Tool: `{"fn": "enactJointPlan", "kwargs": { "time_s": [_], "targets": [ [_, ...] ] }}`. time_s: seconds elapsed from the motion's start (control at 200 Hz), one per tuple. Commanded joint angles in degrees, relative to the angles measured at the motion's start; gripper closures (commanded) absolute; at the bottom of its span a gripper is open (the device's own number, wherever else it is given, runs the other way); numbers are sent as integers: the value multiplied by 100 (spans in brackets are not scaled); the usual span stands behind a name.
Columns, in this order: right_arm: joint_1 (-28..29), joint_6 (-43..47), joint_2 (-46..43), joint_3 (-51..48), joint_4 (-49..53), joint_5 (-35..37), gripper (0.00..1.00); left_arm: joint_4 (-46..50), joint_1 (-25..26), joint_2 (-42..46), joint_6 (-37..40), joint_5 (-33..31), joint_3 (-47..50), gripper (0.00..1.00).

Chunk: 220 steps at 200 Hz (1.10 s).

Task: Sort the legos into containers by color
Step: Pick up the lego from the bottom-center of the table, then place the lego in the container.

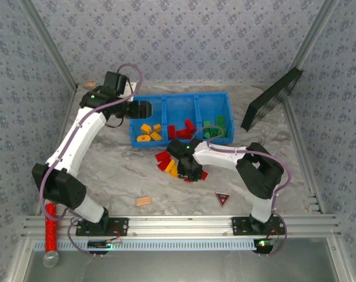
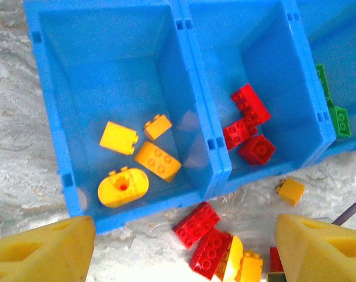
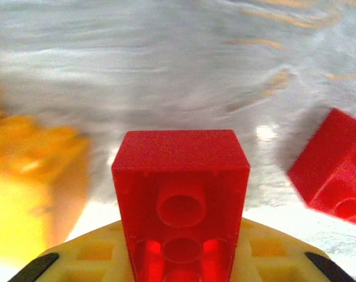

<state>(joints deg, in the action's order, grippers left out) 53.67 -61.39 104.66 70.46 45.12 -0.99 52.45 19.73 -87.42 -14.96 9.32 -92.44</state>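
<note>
3 boxes sit side by side in 1 blue bin at the back of the table. The left box has 4 yellow legos in it, and 1 of them is a yellow ring. The middle box has red legos. The right box has green legos. More red and yellow legos lie in a loose pile on the table, just in front of the bin. The right gripper is down at this pile. Its yellow fingers are closed on a red lego, with the hollow side facing the camera. Another red lego lies near it on the right, and a yellow lego on the left. The left gripper hangs over the left end of the bin with its fingers wide apart.
</note>
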Motion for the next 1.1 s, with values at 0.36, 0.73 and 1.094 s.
{"fn": "enactJointPlan", "kwargs": {
  "time_s": [0.36,0.73,1.094],
  "targets": [
    [-607,3371,-602,1553,493,986,77,-251,885,2140,106,-290,2344,12],
    [-1209,4992,935,3672,206,1480,77,-490,2461,1998,-1029,-944,3122,11],
    [-1508,5270,2018,4175,-50,1383,77,-1194,3503,1236,-2041,-1021,3400,12]
  ]
}}
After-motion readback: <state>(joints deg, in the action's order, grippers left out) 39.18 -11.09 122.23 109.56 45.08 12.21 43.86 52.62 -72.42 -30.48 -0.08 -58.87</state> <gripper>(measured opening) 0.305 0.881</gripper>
